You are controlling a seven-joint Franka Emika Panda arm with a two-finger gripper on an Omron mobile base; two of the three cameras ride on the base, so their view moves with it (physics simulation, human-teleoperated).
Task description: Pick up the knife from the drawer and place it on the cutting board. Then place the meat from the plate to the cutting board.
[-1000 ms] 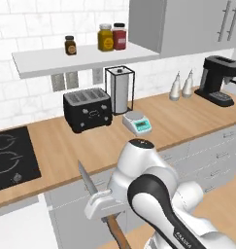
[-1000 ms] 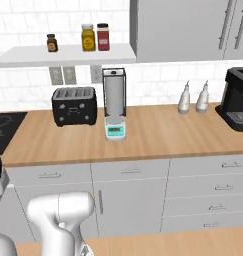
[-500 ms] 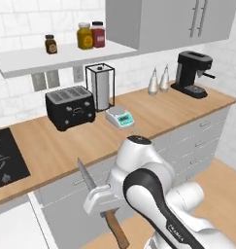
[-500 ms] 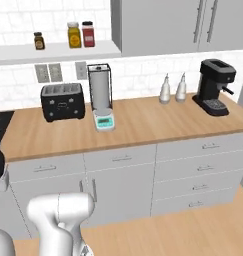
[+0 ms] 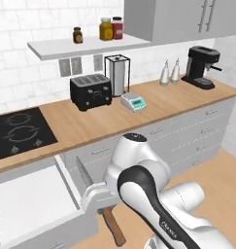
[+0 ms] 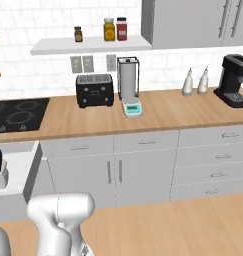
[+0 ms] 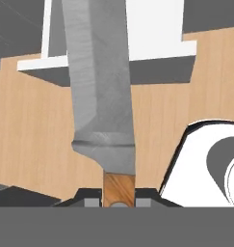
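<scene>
The base has rolled left along the counter, so the drawer (image 5: 37, 204) now shows open at lower left. The gripper (image 5: 101, 193) stays clamped on the knife (image 5: 97, 199) by its wooden handle, blade raised, just beside the drawer's corner. Beyond, on the counter (image 5: 119, 116), stand the toaster (image 5: 91, 91) and coffee machine (image 5: 202, 67).

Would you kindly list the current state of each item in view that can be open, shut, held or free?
gripper: shut on the knife's handle.
knife: held clear of the drawer, blade pointing up and away, wooden handle hanging below the gripper.
drawer: pulled open, pale inside showing.
cabinet drawers: shut.
upper cabinet: doors shut.
</scene>
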